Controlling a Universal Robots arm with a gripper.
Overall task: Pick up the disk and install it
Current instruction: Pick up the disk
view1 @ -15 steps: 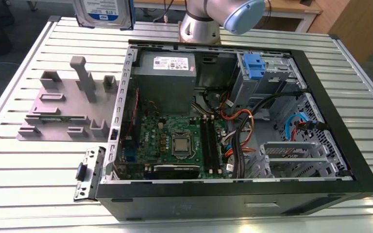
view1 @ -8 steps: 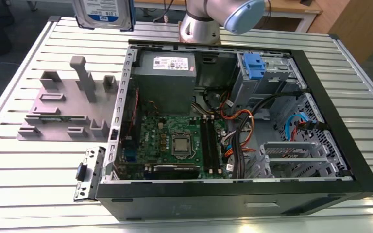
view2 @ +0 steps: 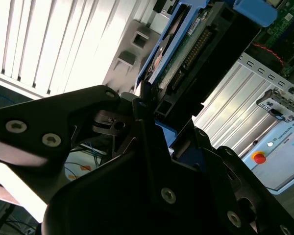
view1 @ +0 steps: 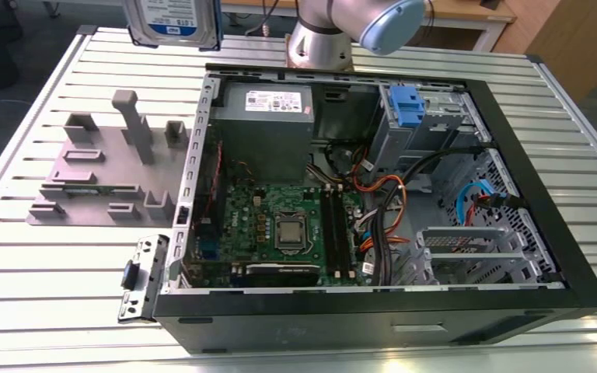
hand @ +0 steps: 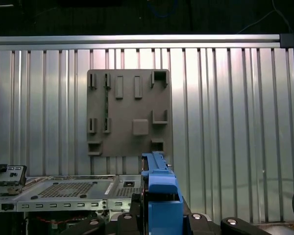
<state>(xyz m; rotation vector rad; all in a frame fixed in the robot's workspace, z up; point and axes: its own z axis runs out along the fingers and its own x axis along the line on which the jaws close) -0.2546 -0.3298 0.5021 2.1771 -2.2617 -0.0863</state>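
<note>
The disk (view1: 174, 22) in the gripper (view2: 159, 115) — high over the slatted table (view1: 29, 268)

An open computer case (view1: 361, 315) sits beside a grey holder plate (view1: 91, 183).

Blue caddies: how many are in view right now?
2. One frames the disk held aloft in the end effector; the other blue caddy sits in a drive bay inside the open case. Others may be hidden.
</note>
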